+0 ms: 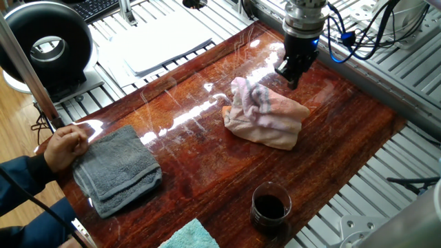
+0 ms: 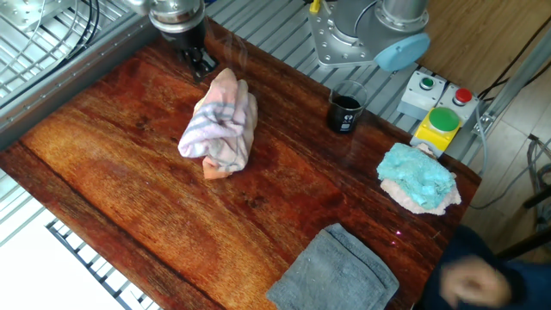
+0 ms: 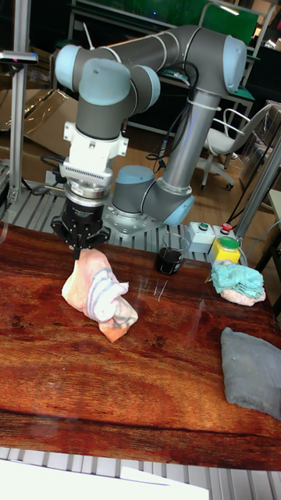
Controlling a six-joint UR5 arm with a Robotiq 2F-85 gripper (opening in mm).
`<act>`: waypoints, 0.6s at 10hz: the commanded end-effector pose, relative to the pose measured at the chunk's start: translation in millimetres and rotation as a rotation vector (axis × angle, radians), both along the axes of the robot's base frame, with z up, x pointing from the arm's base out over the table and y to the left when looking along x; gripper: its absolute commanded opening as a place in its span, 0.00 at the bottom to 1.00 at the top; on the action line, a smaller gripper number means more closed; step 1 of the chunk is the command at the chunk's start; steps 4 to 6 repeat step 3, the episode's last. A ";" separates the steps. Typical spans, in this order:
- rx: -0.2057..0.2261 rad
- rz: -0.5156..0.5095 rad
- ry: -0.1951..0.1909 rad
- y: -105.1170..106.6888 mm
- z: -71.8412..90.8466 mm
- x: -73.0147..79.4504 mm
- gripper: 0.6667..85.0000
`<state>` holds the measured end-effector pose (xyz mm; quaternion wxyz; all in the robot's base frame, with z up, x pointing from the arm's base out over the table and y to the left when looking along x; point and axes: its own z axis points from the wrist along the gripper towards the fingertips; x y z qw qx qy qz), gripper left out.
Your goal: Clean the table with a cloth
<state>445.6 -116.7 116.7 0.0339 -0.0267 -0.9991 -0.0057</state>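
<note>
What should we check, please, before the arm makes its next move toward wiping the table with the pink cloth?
1. Cloth on the table, bunched in a heap: ok.
2. Gripper holding the cloth: not ok; it sits above the cloth's edge, fingers close together with nothing between them.
3. Glass of dark liquid away from the cloth: ok, it stands apart, though a wide wipe could reach it.
4. Grey towel and teal cloth out of the way: ok, both lie apart from the pink cloth.
5. Person's hand clear of the table: not ok, it rests at the edge by the grey towel.
</note>
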 end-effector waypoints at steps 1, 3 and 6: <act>0.049 0.000 -0.029 9.8 0.0 13.2 0.00; 0.068 0.009 -0.023 15.0 -0.4 13.8 0.00; 0.068 0.009 -0.023 15.0 -0.4 13.8 0.00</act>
